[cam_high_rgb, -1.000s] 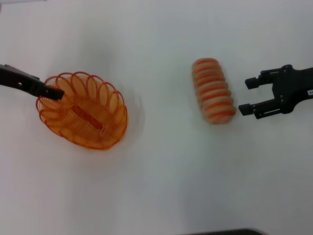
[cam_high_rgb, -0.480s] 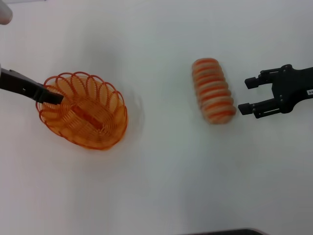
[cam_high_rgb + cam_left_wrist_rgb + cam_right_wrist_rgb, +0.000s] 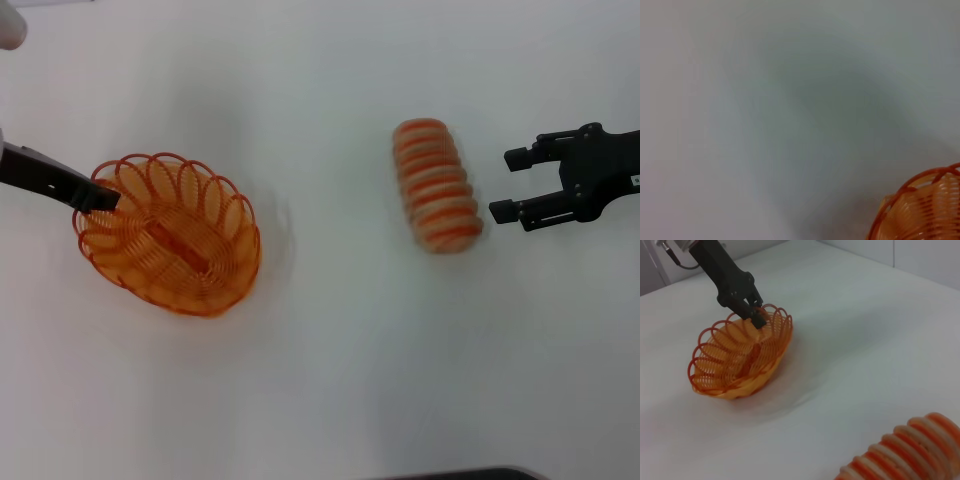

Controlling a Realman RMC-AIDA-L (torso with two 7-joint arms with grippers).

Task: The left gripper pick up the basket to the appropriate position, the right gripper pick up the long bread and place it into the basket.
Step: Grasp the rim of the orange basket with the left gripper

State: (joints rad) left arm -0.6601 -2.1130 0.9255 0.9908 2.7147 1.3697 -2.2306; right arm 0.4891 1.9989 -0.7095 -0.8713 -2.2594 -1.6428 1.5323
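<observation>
The orange wire basket (image 3: pixel 172 238) lies at the left of the white table. My left gripper (image 3: pixel 100 196) is closing on its far-left rim. In the right wrist view the left gripper (image 3: pixel 754 314) is closing on the basket's (image 3: pixel 737 360) rim and the basket still rests on the table. A piece of the rim also shows in the left wrist view (image 3: pixel 920 210). The long bread (image 3: pixel 435 185) lies right of centre, striped tan and orange, and part of it shows in the right wrist view (image 3: pixel 905 452). My right gripper (image 3: pixel 503 185) is open and empty, just right of the bread, not touching it.
The white table (image 3: pixel 330 360) spreads between the basket and the bread. A white part of my left arm shows at the far left corner. A dark edge (image 3: pixel 450 474) shows at the table's near side.
The left gripper has pulled back slightly to the left while closing, and the basket has shifted slightly to the near side. The right gripper has hardly moved.
</observation>
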